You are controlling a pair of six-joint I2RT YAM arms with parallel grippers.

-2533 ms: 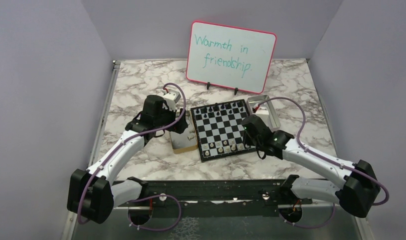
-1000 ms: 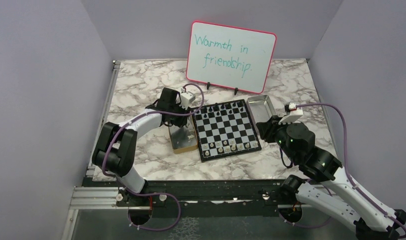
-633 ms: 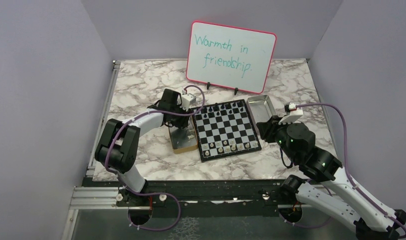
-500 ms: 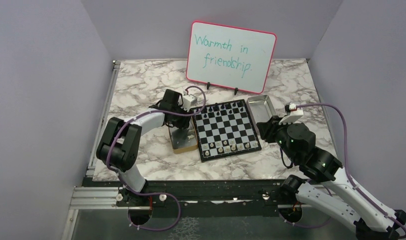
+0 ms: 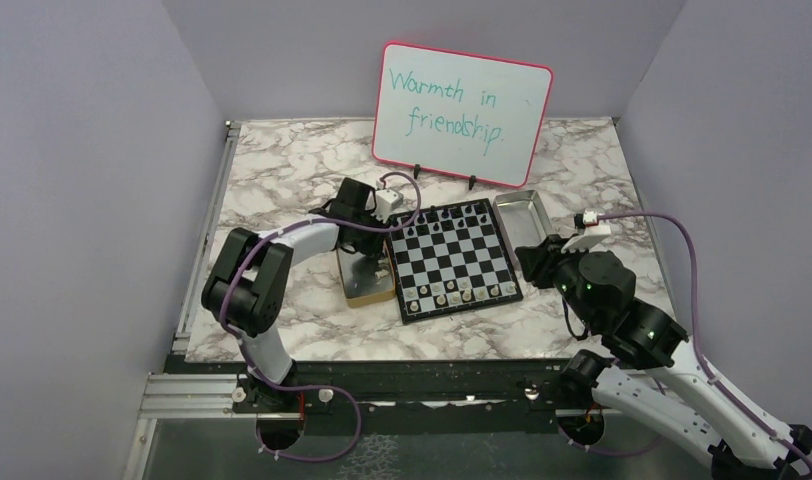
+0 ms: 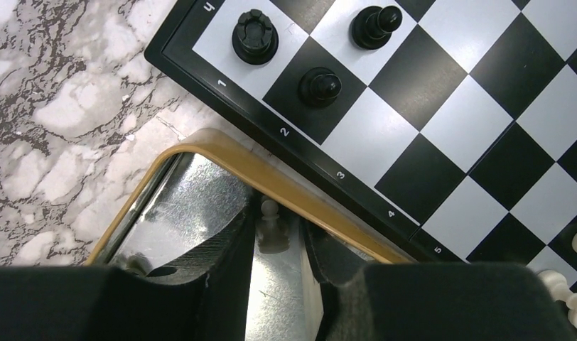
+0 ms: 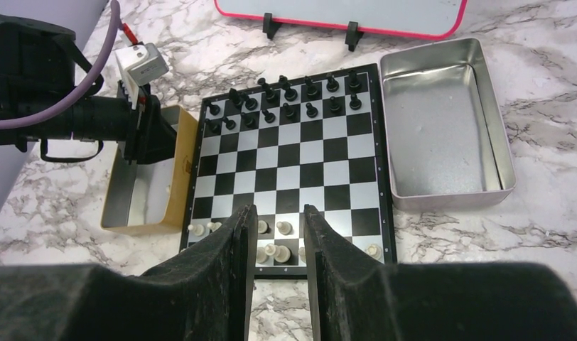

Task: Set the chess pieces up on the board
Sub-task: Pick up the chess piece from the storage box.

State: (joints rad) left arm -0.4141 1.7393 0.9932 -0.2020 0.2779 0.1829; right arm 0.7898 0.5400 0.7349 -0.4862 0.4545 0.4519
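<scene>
The board (image 5: 452, 258) lies mid-table. Black chess pieces (image 5: 437, 220) stand in its far rows and cream ones (image 5: 452, 292) in its near rows. My left gripper (image 5: 365, 252) reaches down into the tan box (image 5: 365, 288) at the board's left edge. In the left wrist view its fingers (image 6: 229, 241) stand either side of a cream pawn (image 6: 270, 209) on the box's shiny floor. The left finger touches the pawn and a gap shows on the right. My right gripper (image 7: 278, 212) hovers open and empty off the board's right side.
A silver metal tray (image 5: 527, 222) sits at the board's right side, bare inside. A pink-framed whiteboard (image 5: 462, 100) stands on feet behind the board. The tan box's rim (image 6: 286, 186) runs close along the board's border (image 6: 342, 177). Marble tabletop surrounds everything.
My left wrist has shifted right, toward the board, and its jaws have narrowed around the pawn in the box. The right arm, drawn back from over the board earlier, has also risen.
</scene>
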